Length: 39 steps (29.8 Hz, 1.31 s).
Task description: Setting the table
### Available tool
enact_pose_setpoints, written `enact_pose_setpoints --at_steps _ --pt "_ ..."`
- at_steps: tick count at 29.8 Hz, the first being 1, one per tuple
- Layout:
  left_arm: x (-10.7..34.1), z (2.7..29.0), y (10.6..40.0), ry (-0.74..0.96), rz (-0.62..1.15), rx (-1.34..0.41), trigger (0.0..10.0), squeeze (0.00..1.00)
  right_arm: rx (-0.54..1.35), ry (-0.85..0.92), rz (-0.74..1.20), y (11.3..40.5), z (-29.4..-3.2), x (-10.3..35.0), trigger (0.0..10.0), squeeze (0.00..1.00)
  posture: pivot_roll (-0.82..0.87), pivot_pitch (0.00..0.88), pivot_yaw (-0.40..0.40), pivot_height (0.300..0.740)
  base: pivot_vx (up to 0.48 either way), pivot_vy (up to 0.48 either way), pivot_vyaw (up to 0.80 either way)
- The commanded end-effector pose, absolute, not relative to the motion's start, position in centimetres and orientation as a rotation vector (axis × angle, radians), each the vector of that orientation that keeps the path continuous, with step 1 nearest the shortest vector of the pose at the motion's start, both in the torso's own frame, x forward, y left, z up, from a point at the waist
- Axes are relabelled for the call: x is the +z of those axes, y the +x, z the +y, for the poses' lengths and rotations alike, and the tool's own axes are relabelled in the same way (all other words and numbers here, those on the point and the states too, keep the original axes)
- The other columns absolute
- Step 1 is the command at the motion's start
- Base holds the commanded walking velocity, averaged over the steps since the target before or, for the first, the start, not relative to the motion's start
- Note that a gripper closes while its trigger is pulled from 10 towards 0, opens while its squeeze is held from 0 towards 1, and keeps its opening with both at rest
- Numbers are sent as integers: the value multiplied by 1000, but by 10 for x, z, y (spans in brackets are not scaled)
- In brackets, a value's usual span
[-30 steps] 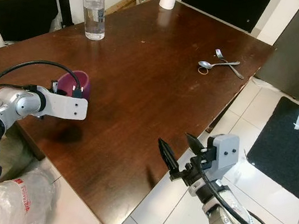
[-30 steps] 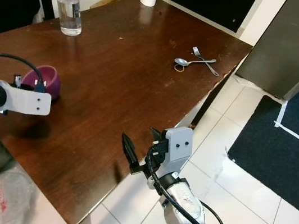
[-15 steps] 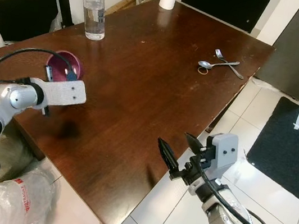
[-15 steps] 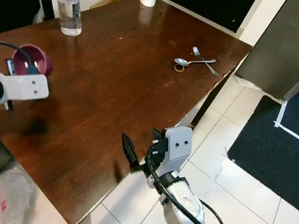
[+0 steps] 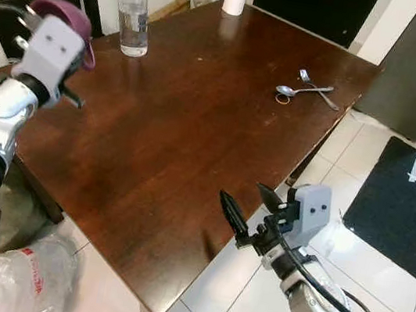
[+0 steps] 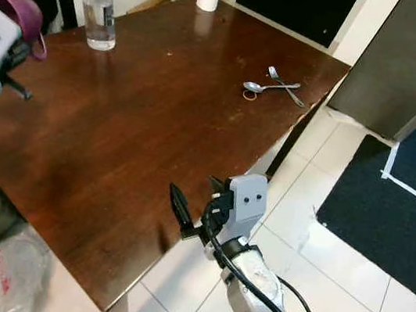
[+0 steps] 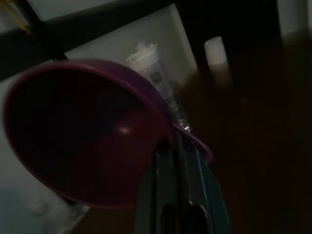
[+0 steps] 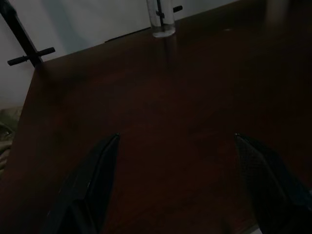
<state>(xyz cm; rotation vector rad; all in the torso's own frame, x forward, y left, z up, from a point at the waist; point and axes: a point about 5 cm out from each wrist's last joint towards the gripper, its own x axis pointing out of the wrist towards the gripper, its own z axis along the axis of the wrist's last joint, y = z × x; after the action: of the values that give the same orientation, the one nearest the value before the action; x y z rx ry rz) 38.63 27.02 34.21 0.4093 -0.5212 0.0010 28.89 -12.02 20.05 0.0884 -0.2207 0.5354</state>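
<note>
Since a second ago the purple cup (image 5: pixel 65 16) has been lifted off the table (image 5: pixel 197 123), rim pinched in left gripper (image 7: pixel 170 146) jaws, likely for repositioning; right gripper (image 5: pixel 251 206) jaws wide, idle.

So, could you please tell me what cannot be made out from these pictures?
- Left gripper: in the eye views its wrist housing hides the fingers; the dark left wrist view shows them clamped on the purple cup's rim.
- Cup contents: the interior is too dark to judge.
- Small ring by the spoon and fork: too small to identify.
- Water bottle: its top is cut off by the right wrist view's edge.
</note>
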Motion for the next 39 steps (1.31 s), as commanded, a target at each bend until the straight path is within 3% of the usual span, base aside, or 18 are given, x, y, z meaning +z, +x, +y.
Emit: enact_pose_setpoints --at_steps 1,5,8,15,18,27,39 --pt "355 271 383 346 -584 15 10000 0 534 95 -210 289 -121 196 10000 0 -42 159 64 740 0 0 0" --pt "367 264 381 228 -656 -13 10000 0 534 94 -215 291 -121 197 10000 0 -41 153 66 740 0 0 0" --pt "376 255 378 46 -707 -94 10000 0 532 94 -219 291 -121 197 10000 0 -41 149 69 740 0 0 0" --pt "382 252 374 -72 -732 -149 10000 0 528 96 -221 291 -121 196 10000 0 -41 143 73 740 0 0 0" --pt "380 239 369 -185 -728 -261 10000 0 526 97 -221 290 -122 195 10000 0 -35 136 75 740 0 0 0" --pt "339 206 357 -153 -613 -305 10000 0 417 132 -250 289 -130 196 10000 0 -17 131 85 740 0 0 0" --pt "315 156 332 12 -504 -596 10000 0 334 127 -279 289 -141 200 10000 0 -24 125 102 740 0 0 0"
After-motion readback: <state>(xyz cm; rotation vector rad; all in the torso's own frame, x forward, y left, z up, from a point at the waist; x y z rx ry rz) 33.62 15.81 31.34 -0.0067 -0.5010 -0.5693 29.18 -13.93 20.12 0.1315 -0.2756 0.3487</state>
